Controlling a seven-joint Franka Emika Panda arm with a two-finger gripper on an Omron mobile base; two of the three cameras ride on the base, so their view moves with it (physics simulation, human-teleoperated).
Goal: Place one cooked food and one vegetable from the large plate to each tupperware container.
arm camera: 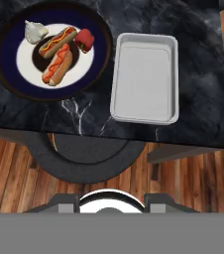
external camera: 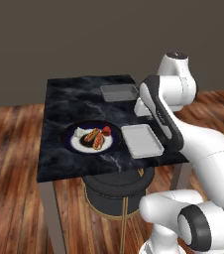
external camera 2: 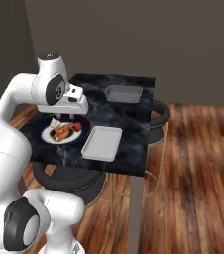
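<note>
Seen from the hand camera, the large plate point(arm camera: 5, 59) lies at about 11 o'clock from the claw, the pale container point(arm camera: 144, 77) at about 1 o'clock, both on the dark bench point(arm camera: 203, 74). On the plate: two hot dogs point(arm camera: 57, 62), one red pepper point(arm camera: 84, 39), one garlic bulb point(arm camera: 34, 31). Two containers in all; the darker container point(external camera: 119, 92) sits farther back. The claw is apart.

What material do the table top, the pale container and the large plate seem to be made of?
The table top looks like polished black marble, going by its thin white veins. The pale container looks like smooth matte plastic or perhaps light metal: plain grey-white, thin raised rim, rounded corners. The large plate looks like glazed ceramic, with clean navy, white and brown colour rings. All is rendered, so these are guesses.
</note>
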